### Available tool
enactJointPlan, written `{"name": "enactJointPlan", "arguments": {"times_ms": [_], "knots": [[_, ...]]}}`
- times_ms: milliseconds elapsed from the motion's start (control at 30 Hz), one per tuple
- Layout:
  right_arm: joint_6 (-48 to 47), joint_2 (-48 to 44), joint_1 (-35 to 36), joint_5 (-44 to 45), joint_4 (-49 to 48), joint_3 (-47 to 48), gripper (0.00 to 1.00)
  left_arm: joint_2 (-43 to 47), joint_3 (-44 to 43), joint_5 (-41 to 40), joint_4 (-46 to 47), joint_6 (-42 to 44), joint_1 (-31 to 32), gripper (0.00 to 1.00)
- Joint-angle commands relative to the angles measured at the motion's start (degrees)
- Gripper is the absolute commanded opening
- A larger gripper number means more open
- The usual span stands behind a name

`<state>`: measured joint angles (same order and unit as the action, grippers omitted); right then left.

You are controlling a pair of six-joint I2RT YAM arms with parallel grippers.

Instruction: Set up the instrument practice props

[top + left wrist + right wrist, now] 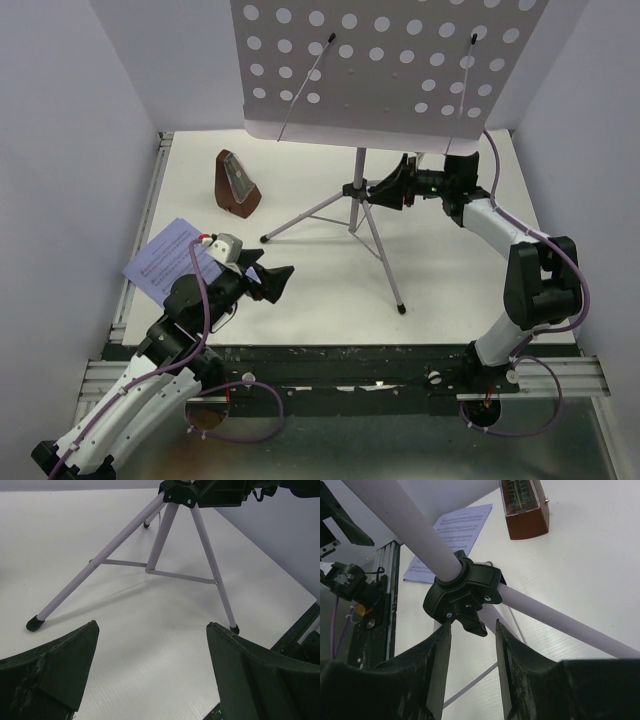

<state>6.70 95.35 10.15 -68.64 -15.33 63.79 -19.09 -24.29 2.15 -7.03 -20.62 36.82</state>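
The pale lilac perforated music stand (400,70) stands upright on its thin tripod (375,235) at the table's middle. My right gripper (383,190) is open, its fingertips just short of the black tripod hub (462,587). In the right wrist view (472,625) the hub's black lever hangs at the gap between the tips. My left gripper (275,280) is open and empty, high over the table and facing the tripod legs (100,562). The lavender sheet-music page (170,258) lies flat at the left, partly under my left arm. The brown pyramid metronome (238,185) stands behind it.
White walls enclose the table on the left, back and right. A metal rail (350,365) runs along the near edge. The tripod feet (35,624) rest on the white table (320,300). The stand's desk overhangs the back of the table.
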Motion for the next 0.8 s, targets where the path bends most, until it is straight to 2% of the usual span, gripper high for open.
{"name": "enactJointPlan", "arguments": {"times_ms": [0,200,467,600,767], "knots": [[2.35,-0.69,0.22,-0.27,-0.66,1.25,0.50,0.19,0.30,0.92,-0.35,-0.38,-0.26,0.99],[4.72,-0.60,-0.57,-0.09,-3.21,2.04,0.54,1.43,0.48,0.57,-1.32,-0.47,-0.34,0.99],[5.69,0.10,-0.92,-1.58,-3.91,3.27,0.54,1.69,0.74,0.48,-1.50,-0.65,-0.26,0.99],[6.39,1.33,-0.92,-1.84,-3.39,4.50,0.47,1.25,0.56,0.57,-0.97,-0.82,-0.26,0.99],[7.98,2.65,-0.92,-1.85,-2.34,5.20,0.30,1.16,0.30,0.66,-1.06,-0.74,-0.34,0.99]]}}
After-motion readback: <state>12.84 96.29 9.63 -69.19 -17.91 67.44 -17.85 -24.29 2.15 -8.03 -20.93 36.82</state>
